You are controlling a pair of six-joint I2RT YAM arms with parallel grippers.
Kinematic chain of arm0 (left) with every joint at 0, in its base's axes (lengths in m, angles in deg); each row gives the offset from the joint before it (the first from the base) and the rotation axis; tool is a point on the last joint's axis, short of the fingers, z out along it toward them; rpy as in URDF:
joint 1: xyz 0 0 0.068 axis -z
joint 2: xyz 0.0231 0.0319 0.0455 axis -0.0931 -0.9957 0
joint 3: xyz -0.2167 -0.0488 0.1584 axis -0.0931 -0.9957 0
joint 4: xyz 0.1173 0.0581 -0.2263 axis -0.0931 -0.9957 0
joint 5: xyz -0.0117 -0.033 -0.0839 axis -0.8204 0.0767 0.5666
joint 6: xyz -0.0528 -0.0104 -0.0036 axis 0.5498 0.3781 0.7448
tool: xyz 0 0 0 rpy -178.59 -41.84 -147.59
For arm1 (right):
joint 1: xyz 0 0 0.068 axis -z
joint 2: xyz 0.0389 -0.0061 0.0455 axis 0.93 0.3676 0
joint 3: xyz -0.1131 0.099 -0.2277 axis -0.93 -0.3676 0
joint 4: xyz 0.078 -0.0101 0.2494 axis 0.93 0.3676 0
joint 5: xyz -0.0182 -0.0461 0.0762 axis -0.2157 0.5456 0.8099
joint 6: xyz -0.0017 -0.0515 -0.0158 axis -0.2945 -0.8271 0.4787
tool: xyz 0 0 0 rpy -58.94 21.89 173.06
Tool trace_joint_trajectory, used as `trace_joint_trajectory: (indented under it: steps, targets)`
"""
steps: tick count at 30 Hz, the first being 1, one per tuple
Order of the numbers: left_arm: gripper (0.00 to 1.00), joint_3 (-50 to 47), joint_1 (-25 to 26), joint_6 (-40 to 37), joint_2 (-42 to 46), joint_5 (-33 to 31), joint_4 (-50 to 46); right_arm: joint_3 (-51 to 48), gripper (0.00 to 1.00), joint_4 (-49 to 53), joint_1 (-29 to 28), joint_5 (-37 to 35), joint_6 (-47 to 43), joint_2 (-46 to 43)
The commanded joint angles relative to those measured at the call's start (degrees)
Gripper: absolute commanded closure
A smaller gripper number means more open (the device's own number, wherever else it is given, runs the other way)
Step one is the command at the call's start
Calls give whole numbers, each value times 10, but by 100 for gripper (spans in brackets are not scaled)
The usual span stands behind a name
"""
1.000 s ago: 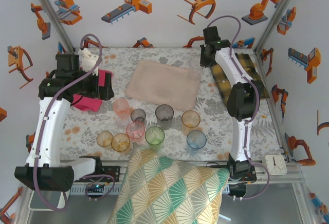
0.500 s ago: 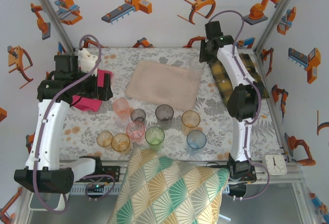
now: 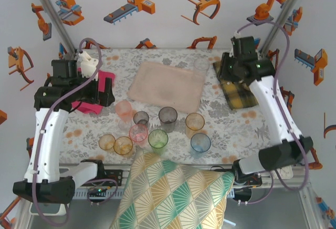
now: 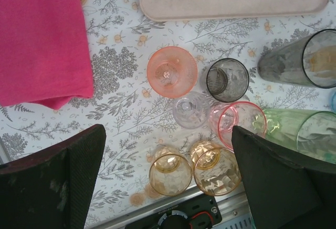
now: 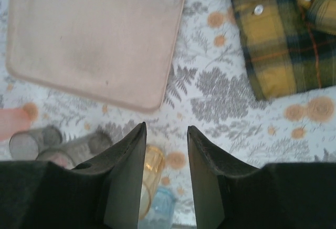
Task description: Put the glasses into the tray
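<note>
Pink-beige tray (image 3: 167, 86), long axis left-right

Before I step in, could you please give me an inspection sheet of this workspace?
Surface: floral table cover, lying flat.
Job's things: tray bare but for one clear glass at its far right corner; the other glasses stand in a cluster on the table at its near side.
Clutter: magenta cloth, plaid cloth, patterned cushion at the near edge.
Grippers: left gripper wide open above the cluster, empty; right gripper partly open, empty.
Cables: lilac cables loop off both arms, clear of the glasses.
Surroundings: white walls with robot stickers.
</note>
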State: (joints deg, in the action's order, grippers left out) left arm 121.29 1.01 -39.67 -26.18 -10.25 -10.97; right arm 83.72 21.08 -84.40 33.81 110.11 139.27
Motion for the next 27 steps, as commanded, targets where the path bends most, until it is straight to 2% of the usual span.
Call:
trace_joint_trajectory:
  steps: [1,8,12,22,27]
  targets:
    - [3,-13,3,-17,24,30,-15,-67,62,31,-47,15,33,-55]
    - [3,-29,3,-27,37,33,-15,-151,62,43,-149,14,55,-121]
    - [3,-45,3,-39,33,25,-7,-183,61,32,-191,-26,66,-126]
    - [3,-35,2,-22,17,24,-10,-250,58,12,-195,-51,49,-115]
    - [3,-15,1,-23,-5,20,-19,-284,58,-21,-194,-21,47,-108]
